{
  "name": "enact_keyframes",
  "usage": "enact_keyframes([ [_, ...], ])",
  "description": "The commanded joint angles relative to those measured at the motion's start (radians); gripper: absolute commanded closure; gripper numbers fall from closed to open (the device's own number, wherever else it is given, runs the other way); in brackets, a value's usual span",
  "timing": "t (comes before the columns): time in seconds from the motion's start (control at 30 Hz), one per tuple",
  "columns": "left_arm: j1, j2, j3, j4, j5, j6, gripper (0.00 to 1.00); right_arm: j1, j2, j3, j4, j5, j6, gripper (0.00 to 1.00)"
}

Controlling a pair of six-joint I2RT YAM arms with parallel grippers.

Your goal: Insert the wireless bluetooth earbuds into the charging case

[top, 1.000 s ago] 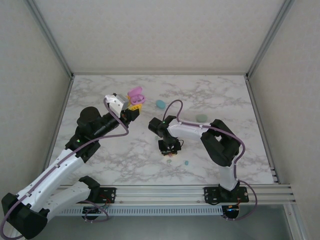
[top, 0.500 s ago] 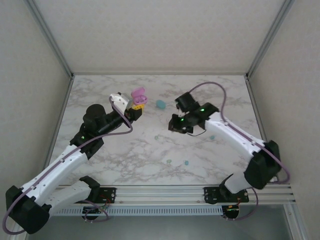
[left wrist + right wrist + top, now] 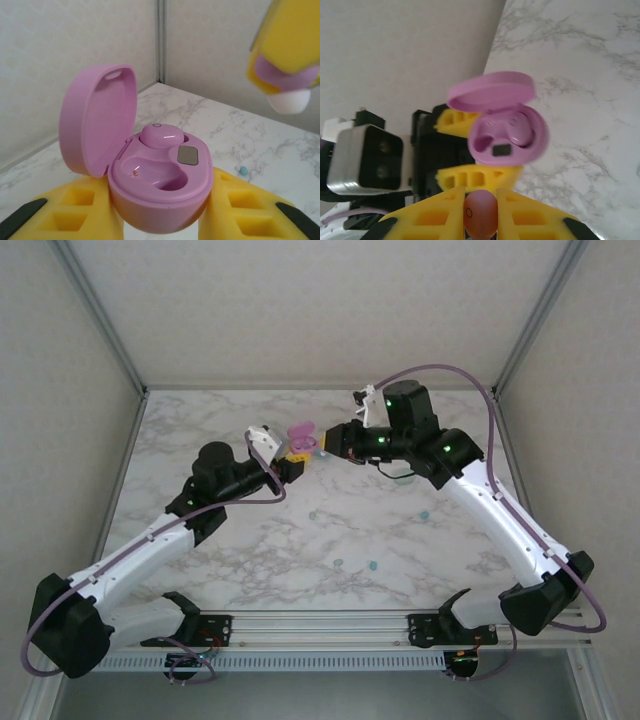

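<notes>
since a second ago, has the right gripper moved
Yes. The right gripper, holding a pink earbud, has swung toward the table's far edge, up to the pink case in the left gripper.

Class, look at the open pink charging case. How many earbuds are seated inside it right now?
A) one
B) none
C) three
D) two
A: the left wrist view shows one pink earbud seated in the far slot of the charging case, with the near slot empty; a second earbud is pinched in the right hand.
</notes>
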Motion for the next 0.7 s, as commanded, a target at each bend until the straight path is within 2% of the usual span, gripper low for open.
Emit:
enact_keyframes([
  [0.0, -0.026, 0.015, 0.047, 0.021, 0.04, 0.047, 0.71, 0.015, 0.029, 0.05, 0.055, -0.043, 0.009, 0.8],
  [0.67, -0.048, 0.026, 0.065, 0.022, 0.03, 0.044, 0.72, 0.056, 0.094, 0.102, -0.011, 0.034, -0.023, 0.8],
])
